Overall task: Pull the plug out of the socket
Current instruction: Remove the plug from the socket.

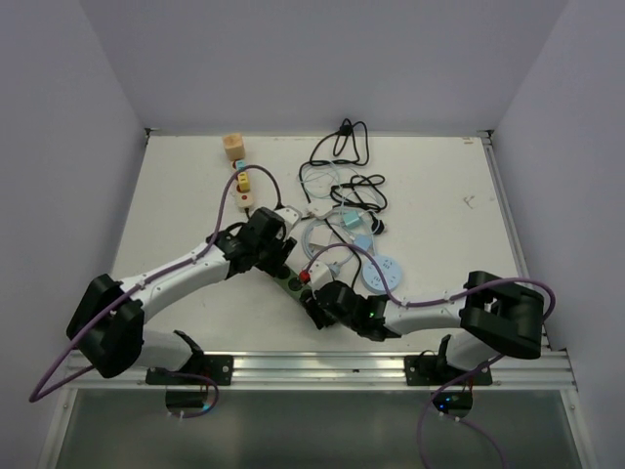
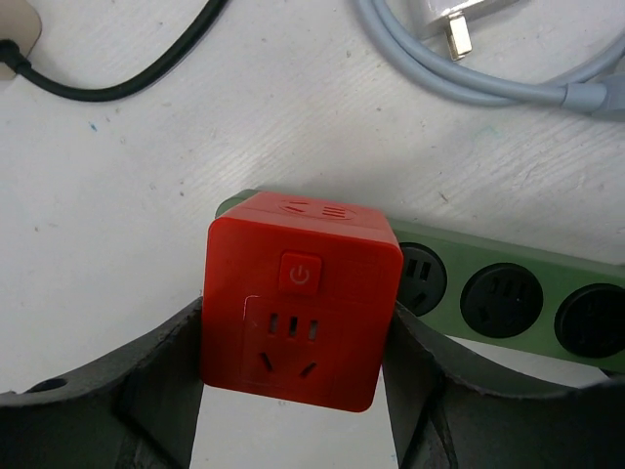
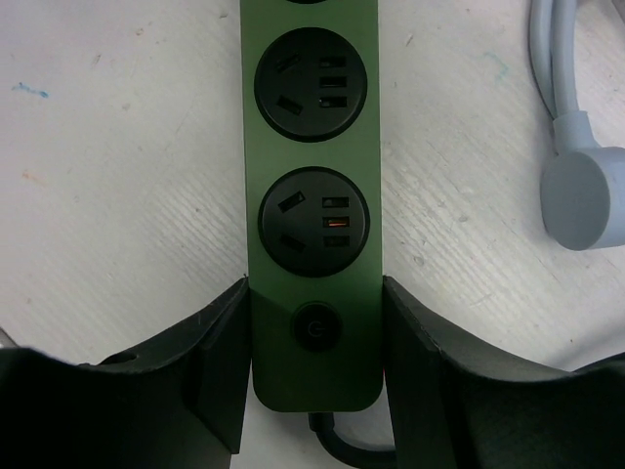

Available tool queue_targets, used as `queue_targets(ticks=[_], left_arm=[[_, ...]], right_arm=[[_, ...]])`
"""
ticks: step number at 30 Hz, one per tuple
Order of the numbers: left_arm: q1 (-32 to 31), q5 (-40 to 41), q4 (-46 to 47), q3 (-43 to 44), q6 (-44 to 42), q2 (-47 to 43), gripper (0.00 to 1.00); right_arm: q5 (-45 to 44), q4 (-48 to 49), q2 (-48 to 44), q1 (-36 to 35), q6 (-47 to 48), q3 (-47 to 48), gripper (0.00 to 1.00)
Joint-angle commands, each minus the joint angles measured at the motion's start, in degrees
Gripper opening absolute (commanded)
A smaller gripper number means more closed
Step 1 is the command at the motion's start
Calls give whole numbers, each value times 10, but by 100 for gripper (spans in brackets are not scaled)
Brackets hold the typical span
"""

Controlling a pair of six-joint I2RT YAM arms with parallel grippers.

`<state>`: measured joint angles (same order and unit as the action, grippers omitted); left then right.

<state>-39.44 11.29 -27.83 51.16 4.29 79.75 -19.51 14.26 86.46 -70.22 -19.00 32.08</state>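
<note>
Near the middle of the white table [image 1: 439,195], a long green plastic socket strip [image 1: 291,283] is seen from the top view to lie between the two arms, with a small patch of red [image 1: 305,277] at the right wrist. Little more is resolved from above, as both wrists cover the strip.

In the left wrist view a red cube-shaped plastic plug [image 2: 298,313] is shown with a power button and its own socket face. It is seated over one end of the green strip [image 2: 508,293], and three empty round sockets are exposed beside it. The left end effector [image 2: 298,337] is clenched on the cube, with a dark finger [image 2: 166,371] pressed against each side. Whether the pins are fully seated cannot be told.

In the right wrist view the round power button at the strip's other end [image 3: 312,147] is recorded. The right end effector [image 3: 312,303] is clamped across the strip at that button, both fingers [image 3: 215,352] touching its edges.

A pale grey-blue cable [image 2: 469,83] and a black cable [image 2: 146,78] are noted lying loose on the table beyond the cube. Only from above are a small wooden block [image 1: 232,147] and a pale blue disc [image 1: 381,272] visible.
</note>
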Motion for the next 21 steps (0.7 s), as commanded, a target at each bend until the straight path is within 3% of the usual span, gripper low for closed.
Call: queue_targets(ticks=[1,12,16,21], left_arm=[[-3,22,124,-38,91,-77,0],[-11,82,250,-163,150,-166,0],[-12,81,215,-144,147,-151,0],[-12,99,118,-56,130,-95,0]], right_arm=[[49,-28,-2,8,-31,-18,0],[83,-48,-15,23,-47,-16,0],[61,-78,-4,21,-38,3,0],[24,-103,17,0,-31,23,0]])
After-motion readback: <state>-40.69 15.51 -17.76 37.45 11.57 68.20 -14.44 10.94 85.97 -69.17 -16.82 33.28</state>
